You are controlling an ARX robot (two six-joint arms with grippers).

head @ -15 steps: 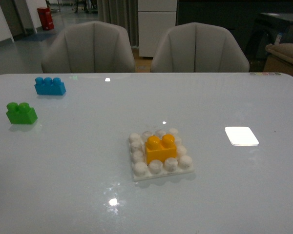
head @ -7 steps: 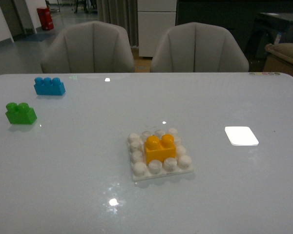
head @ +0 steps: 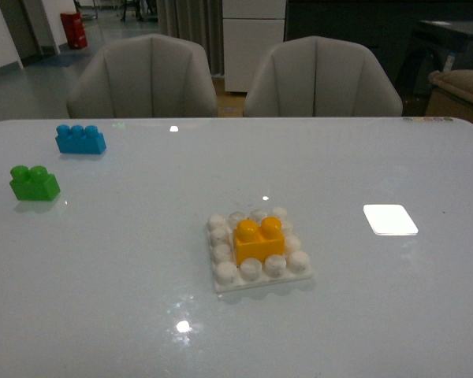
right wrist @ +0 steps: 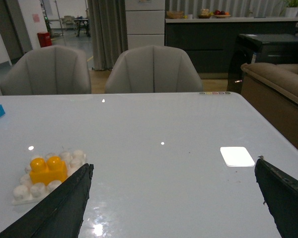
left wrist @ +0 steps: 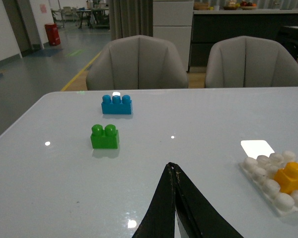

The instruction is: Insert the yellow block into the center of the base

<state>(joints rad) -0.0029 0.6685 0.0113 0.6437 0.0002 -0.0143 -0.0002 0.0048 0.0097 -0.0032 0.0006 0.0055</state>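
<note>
Fingers of the left gripper [left wrist: 173,171] were pressed together into a single dark wedge, holding nothing and pointing out across the table [head: 363,315] from its near edge. The right gripper [right wrist: 174,183] was spread wide, one finger at each side of its wrist view with bare tabletop between them, and it too held nothing. Neither arm appeared in the front view, so both seemed to be drawn back near the robot's body, raised above the table and looking level across it. That pose suited a finished job rather than a reach. The yellow block [head: 258,240] sat upright on the base [head: 258,277], over the middle studs, with a ring of white studs showing on every side of it, and it looked pushed home rather than merely resting. The base lay near the middle of the table. Well apart on the robot's left stood the green brick [head: 34,183] and, further back, the blue brick [head: 80,138], both clear of the work. A bright white rectangle [head: 389,219] lay to the right of the base.
</note>
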